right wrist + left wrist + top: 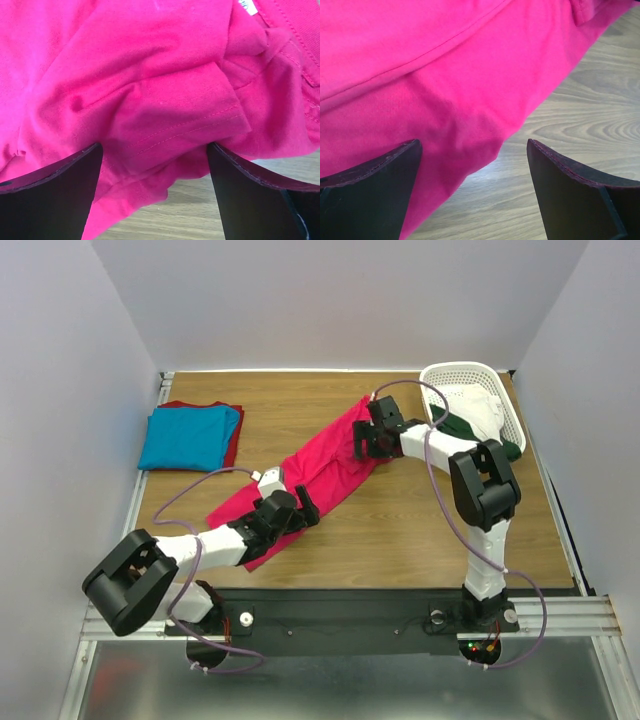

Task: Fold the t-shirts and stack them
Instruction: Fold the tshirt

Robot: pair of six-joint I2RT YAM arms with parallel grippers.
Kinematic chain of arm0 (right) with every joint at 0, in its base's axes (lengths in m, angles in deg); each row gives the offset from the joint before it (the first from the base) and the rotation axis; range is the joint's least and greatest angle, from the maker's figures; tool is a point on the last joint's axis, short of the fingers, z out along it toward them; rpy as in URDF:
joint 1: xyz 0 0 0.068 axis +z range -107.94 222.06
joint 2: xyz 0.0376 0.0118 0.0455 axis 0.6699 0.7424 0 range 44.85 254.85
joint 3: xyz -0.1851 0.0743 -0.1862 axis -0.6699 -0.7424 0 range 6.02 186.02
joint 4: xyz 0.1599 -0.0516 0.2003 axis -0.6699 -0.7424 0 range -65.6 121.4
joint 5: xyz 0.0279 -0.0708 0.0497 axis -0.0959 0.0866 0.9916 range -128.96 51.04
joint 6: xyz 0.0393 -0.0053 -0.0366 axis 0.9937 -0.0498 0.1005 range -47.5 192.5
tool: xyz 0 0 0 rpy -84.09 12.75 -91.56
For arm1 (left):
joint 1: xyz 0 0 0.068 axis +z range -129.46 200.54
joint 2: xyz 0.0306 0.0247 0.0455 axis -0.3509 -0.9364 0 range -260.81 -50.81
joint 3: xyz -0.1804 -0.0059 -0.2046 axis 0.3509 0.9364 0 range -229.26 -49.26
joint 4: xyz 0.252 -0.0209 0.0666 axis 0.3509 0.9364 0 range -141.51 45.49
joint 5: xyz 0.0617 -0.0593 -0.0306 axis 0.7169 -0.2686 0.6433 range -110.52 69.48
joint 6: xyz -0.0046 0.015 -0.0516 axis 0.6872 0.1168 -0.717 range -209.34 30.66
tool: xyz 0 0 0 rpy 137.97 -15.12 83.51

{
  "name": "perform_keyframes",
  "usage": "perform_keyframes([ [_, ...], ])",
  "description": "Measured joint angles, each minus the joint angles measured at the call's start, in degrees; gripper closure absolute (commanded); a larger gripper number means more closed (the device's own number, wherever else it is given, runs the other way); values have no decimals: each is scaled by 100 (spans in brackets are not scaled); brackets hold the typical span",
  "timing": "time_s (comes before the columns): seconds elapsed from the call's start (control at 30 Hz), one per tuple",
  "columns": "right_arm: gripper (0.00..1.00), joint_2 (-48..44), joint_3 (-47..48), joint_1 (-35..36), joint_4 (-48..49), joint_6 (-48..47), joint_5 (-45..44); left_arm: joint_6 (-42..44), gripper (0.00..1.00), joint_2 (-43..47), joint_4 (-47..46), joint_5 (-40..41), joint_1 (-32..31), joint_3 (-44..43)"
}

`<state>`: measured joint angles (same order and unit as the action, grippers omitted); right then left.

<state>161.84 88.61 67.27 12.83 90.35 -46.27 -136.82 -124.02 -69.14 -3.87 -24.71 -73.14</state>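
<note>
A crimson-pink t-shirt (322, 466) lies stretched in a long diagonal band across the wooden table (420, 525). My left gripper (304, 510) hovers over its lower part, jaws open; in the left wrist view the shirt's edge (445, 75) runs between the left gripper's (472, 146) fingers, with bare wood beside it. My right gripper (361, 444) is open over the upper end, where the right wrist view shows a bunched sleeve hem (165, 120) and a white neck label (247, 6) beyond the right gripper (155, 146). A folded turquoise t-shirt (185, 437) rests on a dark red one (236, 436) at far left.
A white lattice basket (478, 373) stands at the back right corner and holds white and dark green cloth (462, 426). Walls close in the table on three sides. Cables loop from both arms over the table.
</note>
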Motion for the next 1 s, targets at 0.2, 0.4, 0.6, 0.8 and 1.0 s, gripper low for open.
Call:
perform_keyframes([
  [0.2, 9, 264, 297, -2, 66, 9, -72, -173, 1, -9, -328, -111, -33, 140],
  [0.4, 9, 608, 765, -44, 243, -15, -197, -463, 1, 9, -588, -210, -273, 269],
  [0.6, 8, 896, 1108, -79, 293, -61, -236, -780, 1, -105, -839, -459, -645, 284],
  [0.8, 8, 1161, 1523, -90, 264, -164, -236, -1012, 1, -330, -833, -651, -955, 61],
  [1.0, 8, 1344, 1843, -101, 225, -328, -70, -1086, 1, -680, -605, -811, -1397, -564],
])
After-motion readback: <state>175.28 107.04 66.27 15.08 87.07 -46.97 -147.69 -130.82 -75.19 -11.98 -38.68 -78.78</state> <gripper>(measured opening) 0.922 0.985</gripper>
